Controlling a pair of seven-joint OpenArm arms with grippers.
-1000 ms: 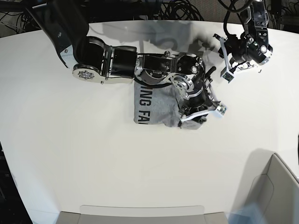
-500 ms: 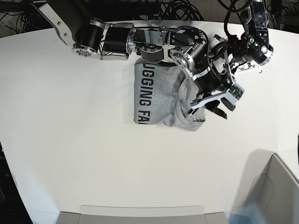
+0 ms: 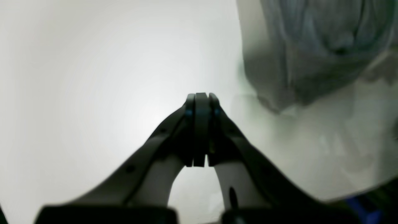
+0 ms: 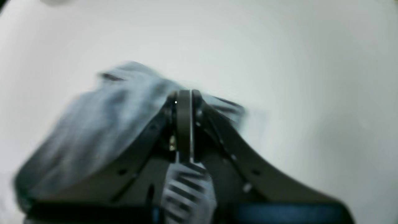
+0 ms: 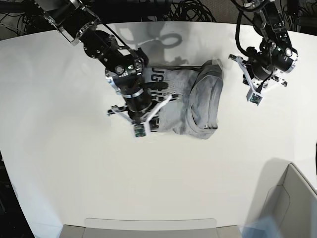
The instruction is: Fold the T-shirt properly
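The heather-grey T-shirt (image 5: 185,104) lies folded in the middle of the white table (image 5: 64,163), black lettering showing along its left part and a doubled-over flap on its right. My right gripper (image 5: 142,113) hangs over the shirt's left edge, shut with nothing in it. The right wrist view shows that gripper's (image 4: 184,93) pads pressed together and the blurred T-shirt (image 4: 102,124) behind them. My left gripper (image 5: 261,80) hovers to the right of the shirt, apart from it. The left wrist view has this gripper (image 3: 201,95) shut and empty, with the T-shirt (image 3: 311,46) at upper right.
A grey box (image 5: 290,201) stands at the lower right corner. A pale tray edge (image 5: 148,225) runs along the table's front. Dark cables (image 5: 188,10) lie beyond the far edge.
My right arm has left the shirt's right side and swung left across it, and its jaws have shut. The left gripper has shut too and moved slightly. The right flap now lies flat.
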